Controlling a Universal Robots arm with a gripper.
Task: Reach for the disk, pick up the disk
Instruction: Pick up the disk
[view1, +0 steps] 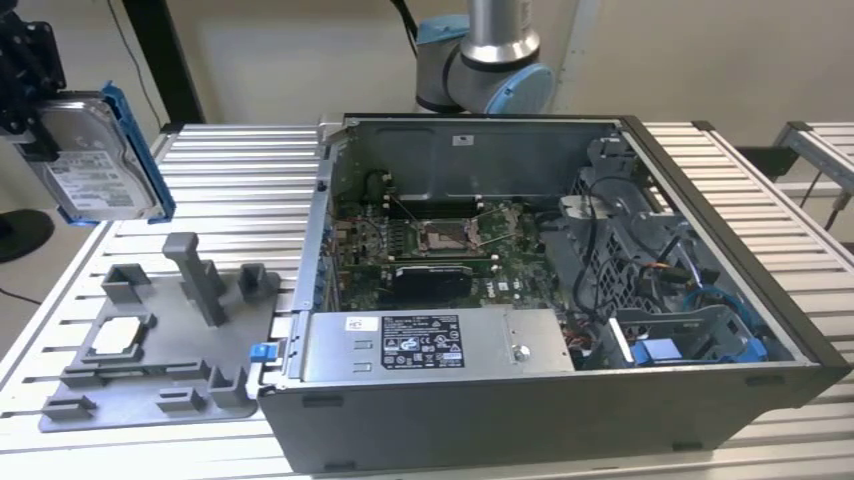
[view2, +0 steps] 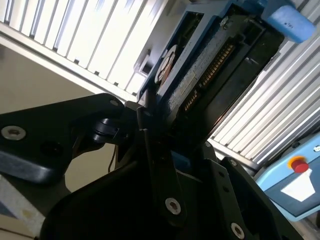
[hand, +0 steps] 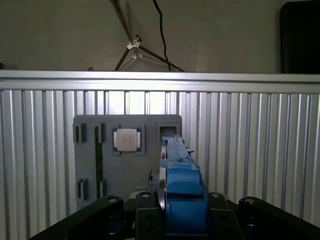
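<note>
The disk (view1: 100, 160), a silver-grey hard drive with a white label in a bright blue bracket, hangs in the air above the table's far corner at the exterior view's left. It stands on edge, well clear of the grey fixture plate (view1: 147, 360) below. My black gripper (view1: 38, 125) is shut on the disk. The second wrist view shows the disk's underside and connector (view2: 210, 55) rising out of the gripper (view2: 150, 125). In the first wrist view the disk (hand: 177, 175) appears edge-on between the fingers, above the fixture plate (hand: 90, 170).
A small silver square chip (view1: 120, 335) lies in the fixture plate, beside upright grey posts (view1: 200, 280). An open computer case (view1: 534, 300) with a grey power-supply box (view1: 427, 345) stands at the exterior view's right. The arm's base (view1: 481, 60) is behind it. The table top is slatted aluminium.
</note>
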